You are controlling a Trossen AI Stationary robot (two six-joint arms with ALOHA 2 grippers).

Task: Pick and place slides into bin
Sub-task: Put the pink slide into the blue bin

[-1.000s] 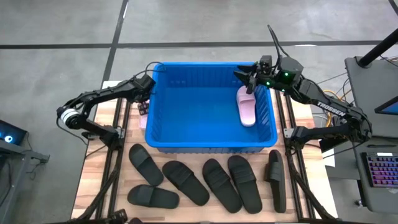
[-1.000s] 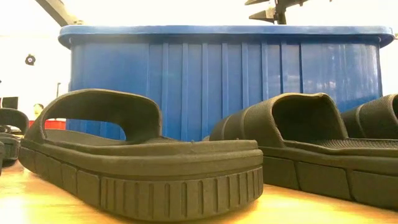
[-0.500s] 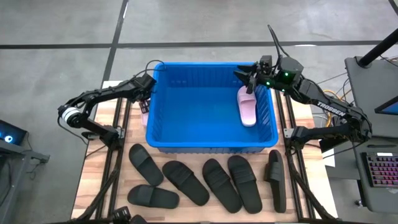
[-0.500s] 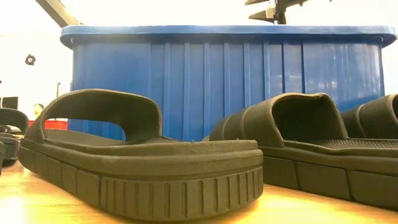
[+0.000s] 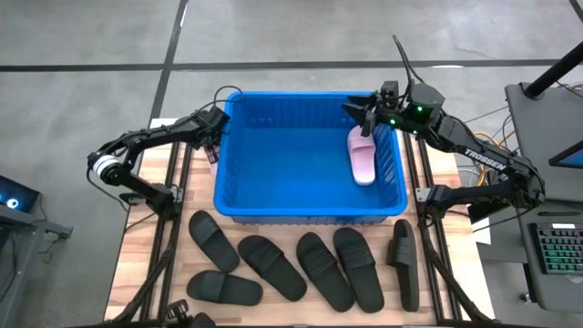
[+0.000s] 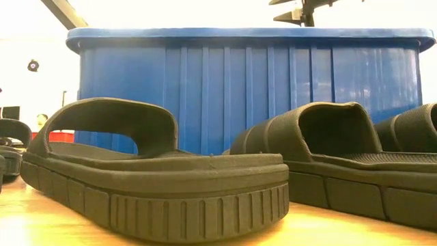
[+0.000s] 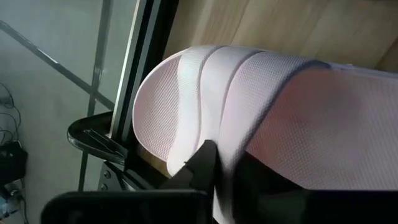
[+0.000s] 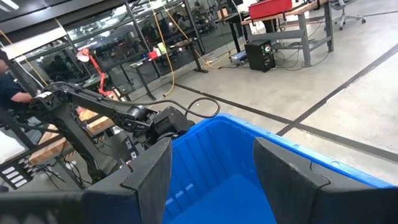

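The blue bin (image 5: 310, 211) stands mid-table, with one pink slide (image 5: 362, 157) lying flat on its floor by the right wall. A second pink slide (image 7: 249, 93) lies on the table outside the bin's left wall (image 5: 215, 156). My left gripper (image 5: 212, 149) is down there and shut on it. My right gripper (image 5: 364, 117) hangs open over the bin's far right corner, holding nothing. Several black slides (image 5: 273, 266) lie sole-down in a row along the table's near side. My left gripper is closed on the pink slide beside the bin. One dark finger (image 7: 204, 163) lies against the pale ribbed surface (image 7: 186, 134) near the slide's rounded end. The other finger shows too. The strap's edge is pinched between them. The slide rests on the wood.
Black frame rails (image 5: 170, 196) run along both sides of the table. The near black slides (image 6: 157, 184) fill the ground in front of the bin's near wall (image 6: 239, 89). A desk with a keyboard (image 5: 557, 251) stands off the right edge. A person (image 8: 7, 87) is in the room behind.
My left gripper has shut on the pink slide beside the bin's left wall, staying low in the same spot. The right arm, the bin and the black slides have kept still.
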